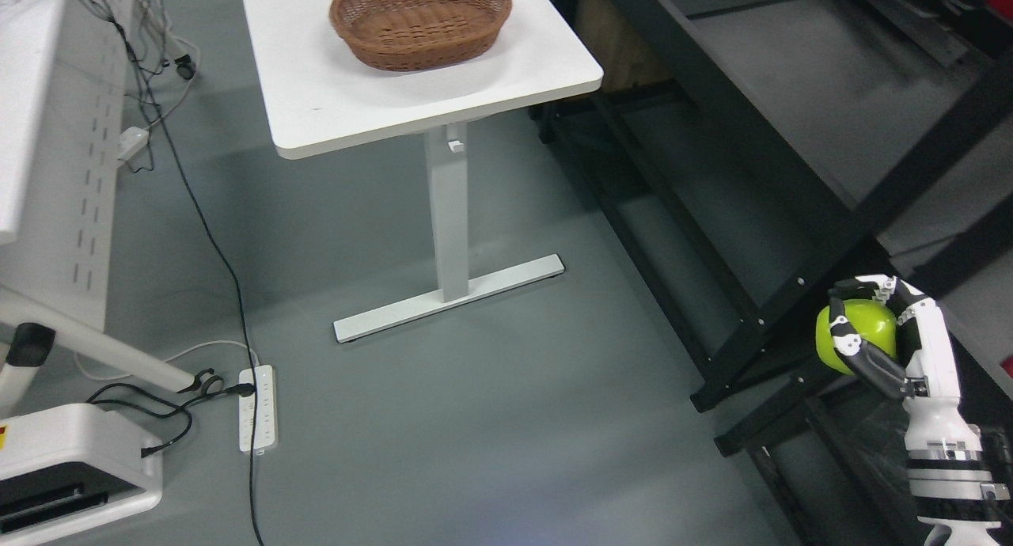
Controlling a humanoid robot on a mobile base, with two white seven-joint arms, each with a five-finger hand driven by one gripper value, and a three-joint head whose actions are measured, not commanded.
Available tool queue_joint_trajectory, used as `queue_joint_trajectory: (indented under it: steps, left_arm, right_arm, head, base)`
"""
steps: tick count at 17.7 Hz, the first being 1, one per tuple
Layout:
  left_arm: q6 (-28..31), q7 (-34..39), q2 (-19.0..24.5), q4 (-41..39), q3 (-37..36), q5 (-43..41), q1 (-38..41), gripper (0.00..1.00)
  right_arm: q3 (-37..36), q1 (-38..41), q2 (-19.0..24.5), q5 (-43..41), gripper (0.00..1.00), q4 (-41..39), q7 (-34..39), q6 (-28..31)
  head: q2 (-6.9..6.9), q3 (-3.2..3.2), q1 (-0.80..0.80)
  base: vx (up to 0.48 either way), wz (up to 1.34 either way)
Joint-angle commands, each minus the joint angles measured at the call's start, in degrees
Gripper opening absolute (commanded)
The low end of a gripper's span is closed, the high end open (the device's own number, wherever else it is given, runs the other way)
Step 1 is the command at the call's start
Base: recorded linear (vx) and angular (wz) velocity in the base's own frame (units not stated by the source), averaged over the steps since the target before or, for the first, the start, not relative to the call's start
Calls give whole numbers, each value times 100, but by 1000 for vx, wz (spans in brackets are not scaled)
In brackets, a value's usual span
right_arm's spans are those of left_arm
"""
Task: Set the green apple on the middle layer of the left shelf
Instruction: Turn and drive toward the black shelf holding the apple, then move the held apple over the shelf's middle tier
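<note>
A green apple (863,334) is held at the lower right of the head view, with my right hand (874,332) shut on it, black-and-white fingers (845,342) wrapped around its front and top. The hand hovers in front of the corner post of a black metal shelf (760,134) that fills the right side. Grey shelf boards show at more than one level. My left arm does not show.
A white table (340,95) on a single leg stands at the top centre, carrying a brown wicker basket (372,43). Its foot bar (449,299) lies on the grey floor. A power strip (258,407) and black cables lie at the lower left beside white equipment (71,467).
</note>
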Motion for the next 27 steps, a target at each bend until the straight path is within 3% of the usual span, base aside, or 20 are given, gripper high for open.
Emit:
queue_joint_trajectory:
  steps: [1,14,27]
  left_arm:
    - [1,-3,100,0,0,-2,-123,100]
    - [1,-3,100,0,0,-2,-123,100]
    - [1,-3,100,0,0,-2,-123,100]
  right_arm:
    - [-5,-3,5,1,5,0,-11,23]
    - [-40,-3,-4,1,5,0,-28,40]
    - [-31,-29,-4,1,5,0,-28,58]
  head:
    - [0,0,0]
    - [0,0,0]
    - [0,0,0]
  base:
    - [-118,-633]
    - [-56,-663]
    - [127,-707]
